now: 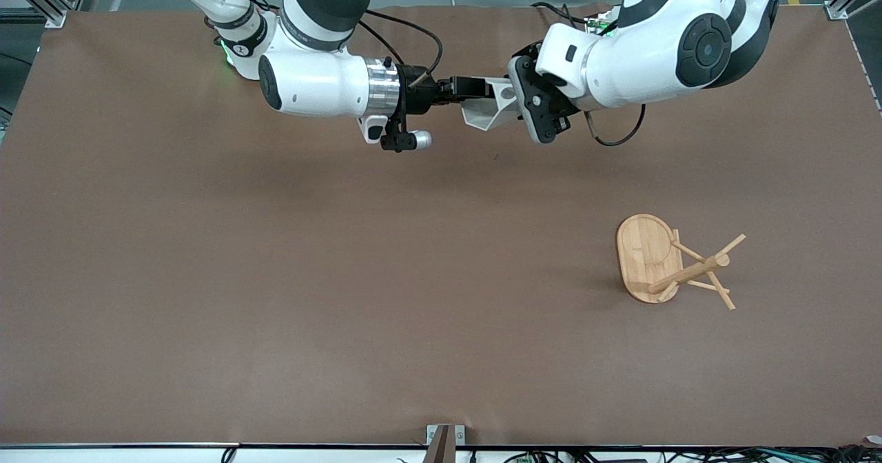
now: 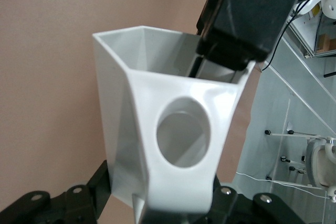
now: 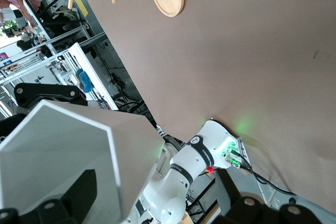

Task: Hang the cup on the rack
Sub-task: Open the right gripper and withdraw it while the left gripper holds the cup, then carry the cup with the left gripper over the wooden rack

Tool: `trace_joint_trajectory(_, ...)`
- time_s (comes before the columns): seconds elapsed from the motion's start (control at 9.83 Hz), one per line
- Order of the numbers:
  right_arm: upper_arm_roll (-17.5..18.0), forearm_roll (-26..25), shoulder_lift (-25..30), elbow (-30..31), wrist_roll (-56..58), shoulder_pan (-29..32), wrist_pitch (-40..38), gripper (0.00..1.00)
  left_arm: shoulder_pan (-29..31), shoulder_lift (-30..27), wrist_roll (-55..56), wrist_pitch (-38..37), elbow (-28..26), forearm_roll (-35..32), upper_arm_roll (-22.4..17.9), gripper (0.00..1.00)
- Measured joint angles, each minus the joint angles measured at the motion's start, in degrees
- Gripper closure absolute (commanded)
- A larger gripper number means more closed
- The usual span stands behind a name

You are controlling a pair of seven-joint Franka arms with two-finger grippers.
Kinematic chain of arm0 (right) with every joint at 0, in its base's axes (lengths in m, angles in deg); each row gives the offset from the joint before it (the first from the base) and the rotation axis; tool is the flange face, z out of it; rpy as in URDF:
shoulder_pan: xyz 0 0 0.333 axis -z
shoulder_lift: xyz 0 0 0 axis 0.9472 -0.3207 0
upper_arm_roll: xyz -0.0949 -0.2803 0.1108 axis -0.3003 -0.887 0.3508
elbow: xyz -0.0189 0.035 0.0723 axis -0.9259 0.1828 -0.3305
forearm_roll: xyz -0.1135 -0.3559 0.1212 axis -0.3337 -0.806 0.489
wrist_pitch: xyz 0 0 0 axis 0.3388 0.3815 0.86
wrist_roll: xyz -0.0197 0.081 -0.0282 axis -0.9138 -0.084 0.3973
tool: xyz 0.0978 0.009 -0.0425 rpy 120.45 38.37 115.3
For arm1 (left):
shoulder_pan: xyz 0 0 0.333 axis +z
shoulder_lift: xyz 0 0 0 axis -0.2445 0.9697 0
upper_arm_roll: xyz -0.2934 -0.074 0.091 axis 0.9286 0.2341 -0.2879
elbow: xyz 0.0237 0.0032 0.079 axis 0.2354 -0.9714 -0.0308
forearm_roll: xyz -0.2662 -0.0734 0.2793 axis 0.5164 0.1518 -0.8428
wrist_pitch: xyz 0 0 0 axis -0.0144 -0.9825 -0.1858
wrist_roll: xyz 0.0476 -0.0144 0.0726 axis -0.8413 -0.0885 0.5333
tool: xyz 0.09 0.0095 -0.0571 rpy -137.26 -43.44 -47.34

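The white faceted cup [image 1: 485, 113] is up in the air over the part of the table nearest the robots' bases, between the two grippers. My left gripper [image 1: 518, 102] is shut on its handle end; the left wrist view shows the handle's round hole [image 2: 184, 132] just above my jaws [image 2: 164, 205]. My right gripper [image 1: 480, 89] is open and straddles the cup's rim wall, one finger inside the cup [image 3: 58, 150] and the other clear of it [image 3: 157, 195]. The right gripper also shows in the left wrist view [image 2: 247, 19]. The bamboo rack [image 1: 689, 270] stands on the table toward the left arm's end.
The brown table [image 1: 275, 277] is bare apart from the rack, whose oval base [image 1: 642, 246] and pegs lie nearer the front camera than the grippers. A metal bracket [image 1: 445, 442] sits at the table's front edge.
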Motion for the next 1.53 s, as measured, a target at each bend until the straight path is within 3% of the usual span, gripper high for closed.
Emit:
trace_joint_trajectory(0.41,-0.07,0.0,0.03,-1.6,-0.04,1.69,-0.03,0.0,1.49,-0.04,0.18,0.44,-0.29,0.0,-0.02,0.94)
trace_joint_trajectory(0.61,-0.56,0.0,0.14,-4.67,-0.04,5.24,-3.69,0.0,2.03,-0.74,0.19,2.67,-1.56,0.0,-0.05,0.94)
trace_joint_trajectory(0.71,-2.3,-0.05,0.32,-7.06,-0.04,7.36,-8.35,0.0,2.07,-1.77,0.2,4.38,-2.98,0.03,-0.02,0.94)
trace_joint_trajectory(0.92,-10.93,-3.06,1.9,-11.28,-0.03,9.07,-21.49,0.0,2.09,-3.9,0.2,5.57,-5.2,0.55,-0.04,0.94)
trace_joint_trajectory(1.22,-23.2,-17.59,10.9,-12.6,-0.5,9.3,-34.31,0.0,2.23,-4.67,0.41,5.99,-5.95,0.67,-0.28,0.95)
trace_joint_trajectory(1.53,-32.68,-36.14,17.65,-12.51,-0.5,9.36,-39.83,0.0,2.35,-6.21,1.04,9.2,-9.92,0.67,-3.01,0.95)
